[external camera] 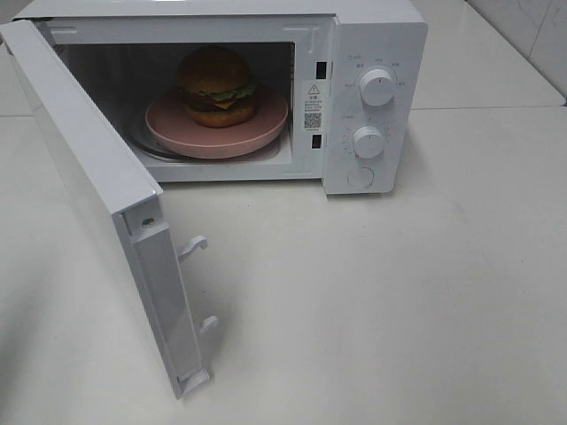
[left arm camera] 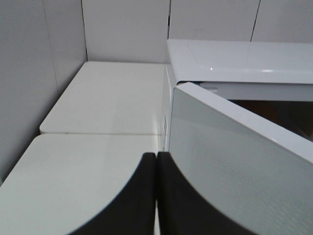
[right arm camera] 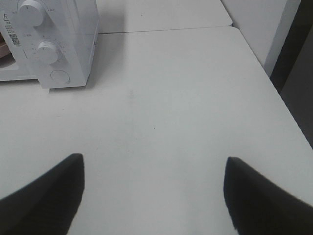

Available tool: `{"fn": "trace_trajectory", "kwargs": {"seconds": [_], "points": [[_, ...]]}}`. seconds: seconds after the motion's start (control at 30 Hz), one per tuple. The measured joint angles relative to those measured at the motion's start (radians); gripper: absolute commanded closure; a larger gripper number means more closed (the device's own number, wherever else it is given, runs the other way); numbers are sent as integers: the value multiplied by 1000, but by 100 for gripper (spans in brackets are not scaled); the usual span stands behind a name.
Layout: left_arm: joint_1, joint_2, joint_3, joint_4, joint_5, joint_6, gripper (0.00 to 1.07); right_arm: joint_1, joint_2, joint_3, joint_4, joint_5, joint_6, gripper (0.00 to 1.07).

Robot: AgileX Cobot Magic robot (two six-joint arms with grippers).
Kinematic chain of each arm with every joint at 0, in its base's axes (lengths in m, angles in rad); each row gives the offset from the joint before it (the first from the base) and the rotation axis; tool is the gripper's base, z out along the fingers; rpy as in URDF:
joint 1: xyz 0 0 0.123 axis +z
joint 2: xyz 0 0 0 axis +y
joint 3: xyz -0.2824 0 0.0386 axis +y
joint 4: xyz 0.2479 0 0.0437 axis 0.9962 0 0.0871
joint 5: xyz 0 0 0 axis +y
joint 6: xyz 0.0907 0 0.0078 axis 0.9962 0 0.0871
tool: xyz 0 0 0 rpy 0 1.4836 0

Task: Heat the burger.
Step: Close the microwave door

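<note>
The burger (external camera: 217, 84) sat on the pink dish (external camera: 266, 133) inside the microwave (external camera: 372, 44), so loading looked done, while shutting the open door (external camera: 89, 177) and setting the knobs (external camera: 377, 88) were left, with the left fingers (left arm camera: 134, 205) pressed together on nothing just beside the door and the right fingers (right arm camera: 44, 196) spread wide over the counter (external camera: 399, 310).

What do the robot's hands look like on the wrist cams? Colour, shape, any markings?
Both the left hand and right hand have plain black fingers, broad and curving to tapered tips. No markings or cables visible.
</note>
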Motion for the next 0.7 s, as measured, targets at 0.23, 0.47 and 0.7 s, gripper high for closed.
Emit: {"fn": "trace_trajectory", "kwargs": {"seconds": [0.23, 0.47, 0.7], "points": [[0, 95, 139, 0, -340, 0, 107, 0, 0, 0, 0, 0, 0, 32], [0, 276, 172, 0, -508, 0, 107, 0, 0, 0, 0, 0, 0, 32], [0, 490, 169, 7, -649, -73, 107, 0, 0, 0, 0, 0, 0, 32]]}}
